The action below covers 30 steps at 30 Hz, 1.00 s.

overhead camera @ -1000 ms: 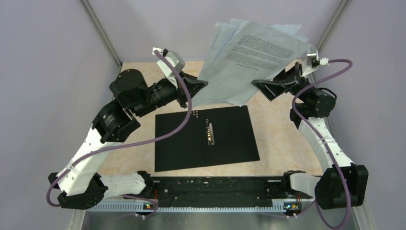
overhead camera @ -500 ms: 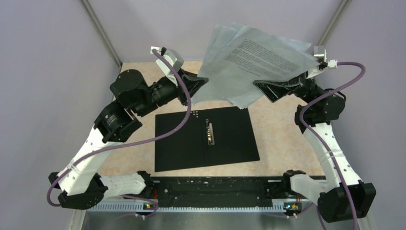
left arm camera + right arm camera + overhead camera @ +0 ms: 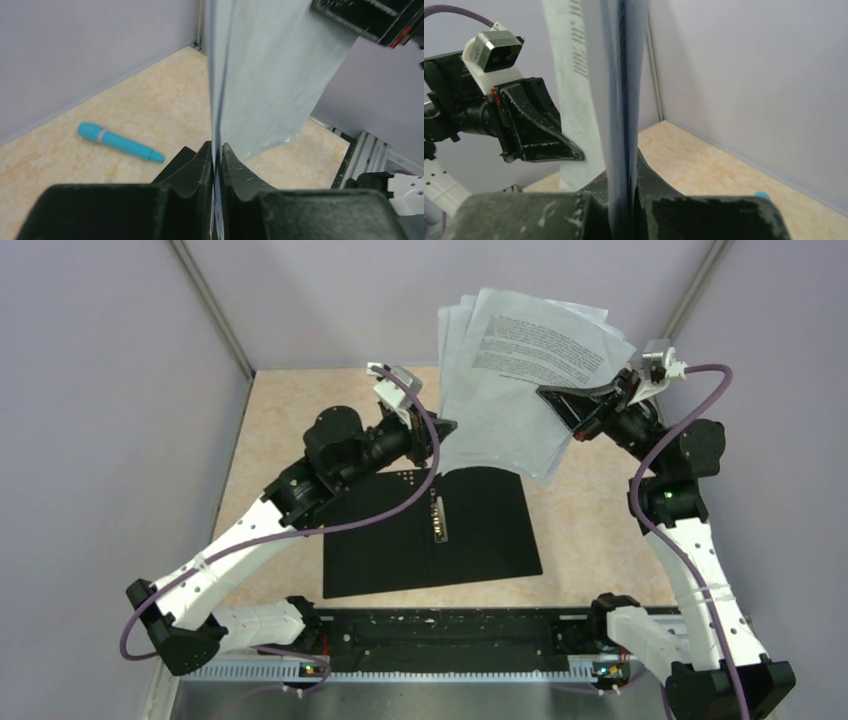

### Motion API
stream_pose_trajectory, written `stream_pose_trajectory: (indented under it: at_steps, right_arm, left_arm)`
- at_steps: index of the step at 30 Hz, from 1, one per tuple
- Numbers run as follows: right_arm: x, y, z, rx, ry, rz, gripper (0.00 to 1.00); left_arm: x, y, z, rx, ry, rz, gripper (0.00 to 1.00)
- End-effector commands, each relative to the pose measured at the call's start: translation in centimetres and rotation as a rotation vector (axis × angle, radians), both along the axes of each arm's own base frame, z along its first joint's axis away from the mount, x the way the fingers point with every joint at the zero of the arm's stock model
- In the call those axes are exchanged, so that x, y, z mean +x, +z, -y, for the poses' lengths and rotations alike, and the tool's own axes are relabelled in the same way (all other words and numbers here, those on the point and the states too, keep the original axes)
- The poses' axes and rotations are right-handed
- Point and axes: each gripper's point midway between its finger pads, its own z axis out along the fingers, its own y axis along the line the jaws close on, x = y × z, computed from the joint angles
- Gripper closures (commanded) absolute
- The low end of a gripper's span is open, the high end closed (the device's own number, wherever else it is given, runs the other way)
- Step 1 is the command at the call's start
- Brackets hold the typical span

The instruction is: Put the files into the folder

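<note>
The files (image 3: 520, 370) are a fanned stack of white printed sheets held up in the air over the far half of the table. My left gripper (image 3: 443, 430) is just starting to open on their lower left edge; in the left wrist view the sheets (image 3: 265, 75) stand edge-on between its jaws. My right gripper (image 3: 556, 405) is shut on the right edge, and in the right wrist view the stack (image 3: 619, 75) passes between its jaws (image 3: 626, 172). The folder (image 3: 480, 530) lies open and flat below, black inside, with its metal clip (image 3: 438, 517) along the spine.
A blue pen-like stick (image 3: 120, 142) lies on the beige tabletop near the far wall. Pale lavender-grey walls close the table at back and sides. The black rail (image 3: 450, 635) with the arm bases runs along the near edge.
My right gripper has shut on the files' right edge. The left arm has come down and a little to the right, and the sheets have swung more upright.
</note>
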Motion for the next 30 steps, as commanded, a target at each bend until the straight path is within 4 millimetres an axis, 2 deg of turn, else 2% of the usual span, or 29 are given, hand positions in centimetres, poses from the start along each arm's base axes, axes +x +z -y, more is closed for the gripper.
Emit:
stream_pose_trajectory:
  at_steps: [1, 3, 5, 7, 12, 19, 26, 30]
  right_arm:
    - [1.5, -2.7, 0.9, -0.089, -0.122, -0.012, 1.00]
    - [1.8, -4.7, 0.9, -0.097, -0.132, -0.030, 1.00]
    - [2.1, -6.4, 1.0, -0.101, -0.139, -0.044, 1.00]
    - [2.5, -8.2, 1.0, -0.104, -0.144, -0.060, 1.00]
    - [3.5, -12.1, 1.1, -0.106, -0.159, -0.090, 1.00]
    - [4.2, -15.0, 1.4, -0.112, -0.213, -0.088, 1.00]
    - [4.3, -17.3, 0.2, -0.153, -0.205, -0.059, 1.00]
    - [5.3, -19.4, 0.1, -0.205, -0.265, -0.076, 1.00]
  left_arm:
    - [1.7, -1.2, 0.7, -0.111, 0.043, 0.035, 0.80]
    - [2.4, -3.0, 1.2, -0.135, 0.060, 0.029, 0.70]
    - [3.6, -5.4, 1.5, -0.143, 0.100, 0.011, 0.67]
    - [4.8, -6.7, 2.0, -0.164, 0.132, 0.002, 0.63]
    - [7.2, -10.4, 3.0, -0.165, 0.191, 0.001, 0.61]
    - [8.2, -13.1, 2.2, -0.242, 0.254, 0.129, 0.61]
    - [8.3, -14.9, 3.3, -0.223, 0.186, 0.162, 0.61]
    - [8.4, -15.9, 3.8, -0.203, 0.145, 0.180, 0.61]
